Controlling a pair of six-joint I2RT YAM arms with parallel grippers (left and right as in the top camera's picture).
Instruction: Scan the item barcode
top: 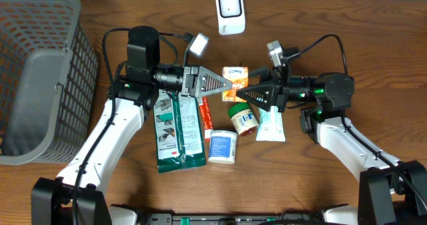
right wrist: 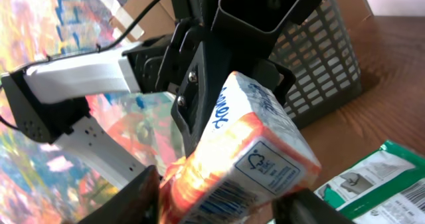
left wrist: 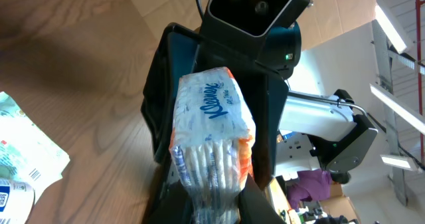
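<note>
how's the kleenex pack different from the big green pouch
The kleenex pack is small, white and orange, gripped off the table by the left tool; the green pouch is bigger, mostly green, lying flat on the table. Both are soft packets.

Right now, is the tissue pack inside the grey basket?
No, the Kleenex tissue pack is held above the table between the left gripper and right gripper, well apart from the grey basket.
</note>
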